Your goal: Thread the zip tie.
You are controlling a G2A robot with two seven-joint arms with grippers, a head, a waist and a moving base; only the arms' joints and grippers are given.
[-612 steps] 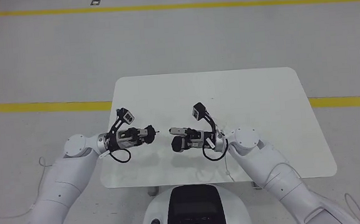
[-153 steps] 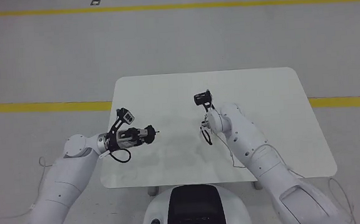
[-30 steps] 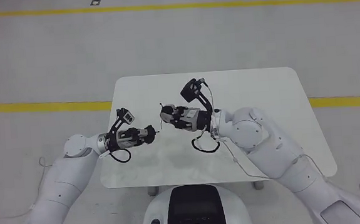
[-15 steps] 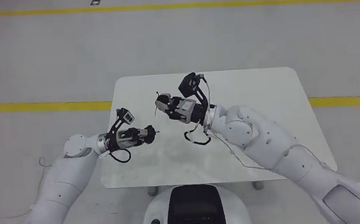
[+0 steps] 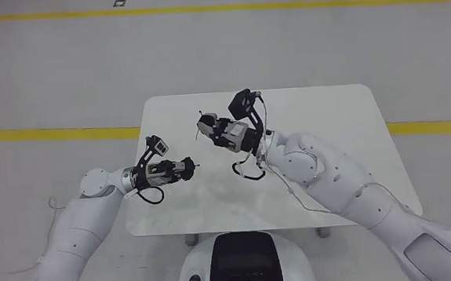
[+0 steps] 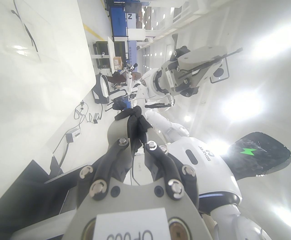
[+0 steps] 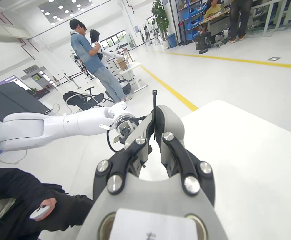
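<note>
My right gripper (image 7: 155, 120) is shut on a black zip tie (image 7: 154, 106). The tie stands upright between the pads, its square head above the fingertips. In the top view this gripper (image 5: 203, 125) hangs over the table's left half, pointing left. My left gripper (image 5: 192, 167) is a little nearer the robot, pointing right toward it, with a gap between the two. In the left wrist view my left gripper (image 6: 134, 113) is shut, and a thin black strip (image 6: 134, 159) runs down between its fingers. The right gripper's zip tie (image 6: 227, 54) shows farther off there.
The white table (image 5: 327, 133) has bare room to the right and far side of both grippers. In the left wrist view a loose black zip tie (image 6: 30, 37) lies on clear plastic on the tabletop.
My right gripper has lifted toward the table's far side with the zip tie, then almost stopped. The left arm has not moved.
</note>
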